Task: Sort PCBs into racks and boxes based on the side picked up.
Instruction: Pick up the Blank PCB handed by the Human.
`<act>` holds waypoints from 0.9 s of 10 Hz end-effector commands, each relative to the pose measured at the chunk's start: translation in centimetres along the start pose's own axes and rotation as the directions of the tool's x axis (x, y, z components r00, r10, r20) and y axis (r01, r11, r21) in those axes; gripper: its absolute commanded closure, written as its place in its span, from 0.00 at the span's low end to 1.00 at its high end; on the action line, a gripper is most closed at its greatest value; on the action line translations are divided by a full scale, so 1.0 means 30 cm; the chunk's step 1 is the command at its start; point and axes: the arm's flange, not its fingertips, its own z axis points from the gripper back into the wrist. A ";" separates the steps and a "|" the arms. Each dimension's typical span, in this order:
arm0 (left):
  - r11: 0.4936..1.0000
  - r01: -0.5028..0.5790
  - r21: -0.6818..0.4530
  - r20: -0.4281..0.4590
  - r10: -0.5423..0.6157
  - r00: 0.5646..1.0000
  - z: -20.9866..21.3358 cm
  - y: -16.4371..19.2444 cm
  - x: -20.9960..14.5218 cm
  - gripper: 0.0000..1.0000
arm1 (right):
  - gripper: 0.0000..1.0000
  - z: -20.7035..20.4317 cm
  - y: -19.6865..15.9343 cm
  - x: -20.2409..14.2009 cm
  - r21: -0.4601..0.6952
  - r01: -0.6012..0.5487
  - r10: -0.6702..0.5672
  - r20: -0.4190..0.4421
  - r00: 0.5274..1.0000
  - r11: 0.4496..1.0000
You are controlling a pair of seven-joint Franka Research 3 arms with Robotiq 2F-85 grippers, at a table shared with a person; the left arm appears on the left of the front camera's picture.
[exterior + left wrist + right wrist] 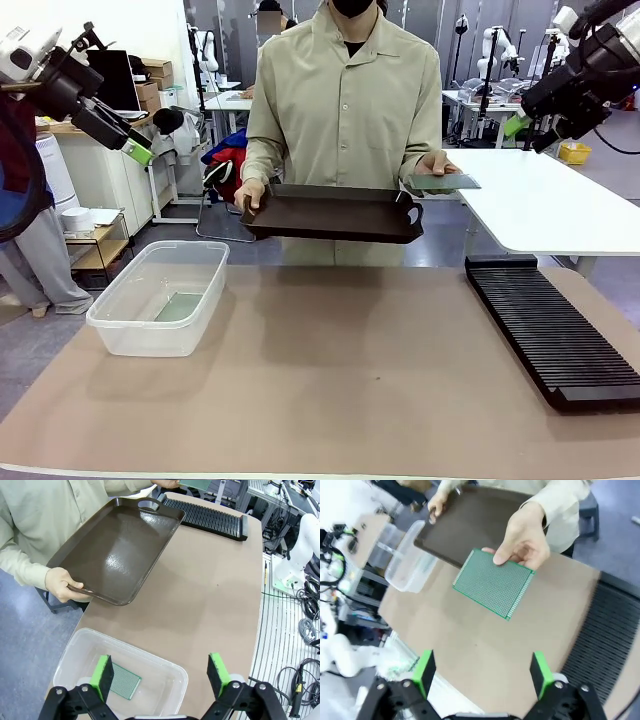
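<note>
PCB (493, 583) held by person (560, 500), apart from open right hand (482, 660)

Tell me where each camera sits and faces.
Front: fixed between the arms, facing the person across the table; left gripper and right gripper raised at the sides.
Left wrist: above the clear tub, looking down through its open jaws at the PCB inside.
Right wrist: looking down through open jaws at the held PCB in the person's hand.
Shared: both wrist views show the tray and rack.
</note>
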 end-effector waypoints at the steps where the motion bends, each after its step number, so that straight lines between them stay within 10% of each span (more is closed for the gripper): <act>1: 1.000 0.014 -0.008 -0.001 -0.014 1.000 -0.001 -0.001 -0.002 0.00 | 0.00 0.006 -0.042 0.052 0.111 0.140 -0.142 0.014 0.990 0.984; 9: 1.000 0.014 -0.008 -0.001 -0.014 1.000 -0.001 -0.001 -0.002 0.00 | 0.00 -0.203 -0.328 0.061 0.381 0.411 -0.407 -0.094 0.908 0.828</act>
